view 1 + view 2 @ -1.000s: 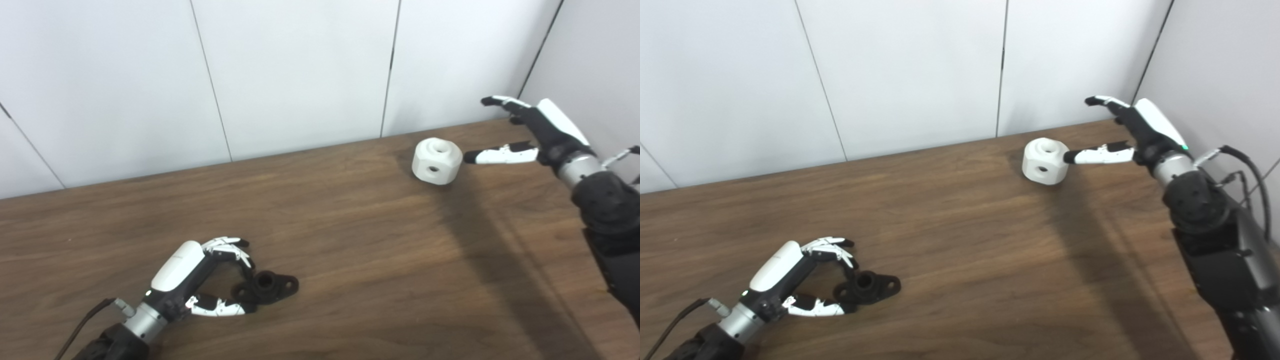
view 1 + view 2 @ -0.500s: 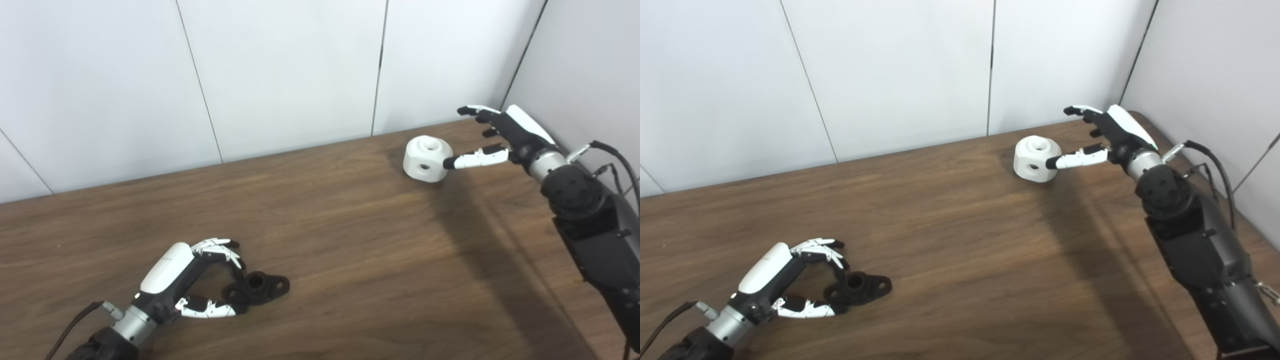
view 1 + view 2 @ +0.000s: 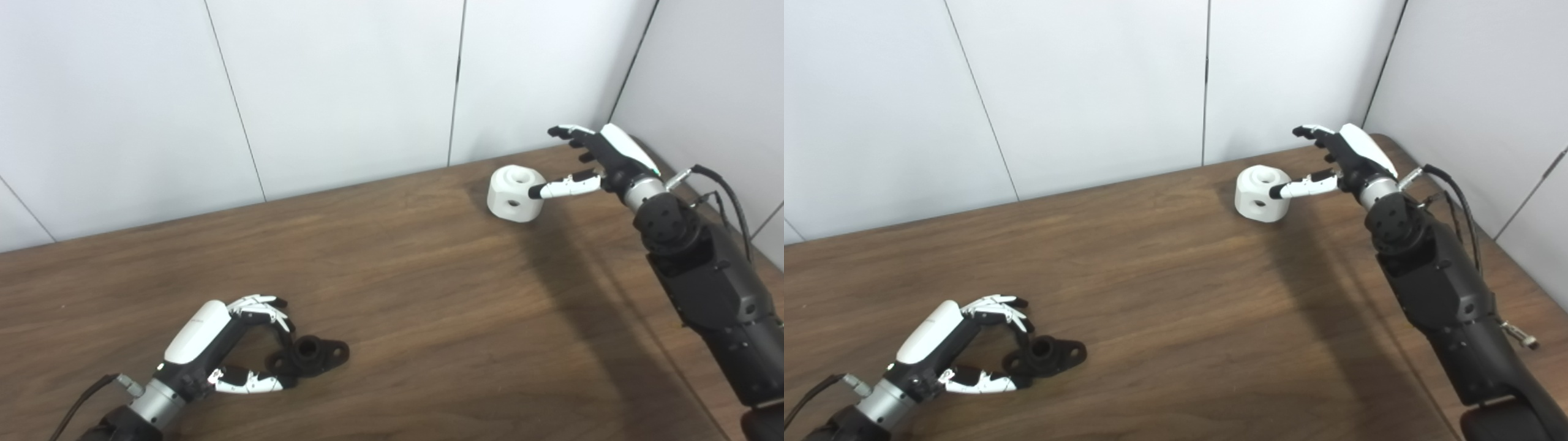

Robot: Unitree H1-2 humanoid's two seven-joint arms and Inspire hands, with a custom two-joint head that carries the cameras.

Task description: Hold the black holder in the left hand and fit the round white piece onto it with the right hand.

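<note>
The black holder (image 3: 311, 355) lies flat on the wooden table (image 3: 416, 294) at the near left, its round socket facing up. My left hand (image 3: 223, 343) is open beside it, with curled fingers above the holder's left ear and the thumb just below it. The round white piece (image 3: 514, 195) stands at the far right near the wall, one hole on top and one in its side. My right hand (image 3: 1347, 159) is open to its right. Its thumb tip lies against the piece's right side and its fingers are stretched out above and behind the piece.
White wall panels (image 3: 343, 92) close the table's far edge, and another wall (image 3: 716, 79) runs along its right side, close to my right arm. A cable (image 3: 1461, 196) loops off the right forearm.
The camera has shifted, sliding the whole scene left. My right hand has moved closer to the white piece, its thumb now touching its side. The left hand and holder keep the same relation.
</note>
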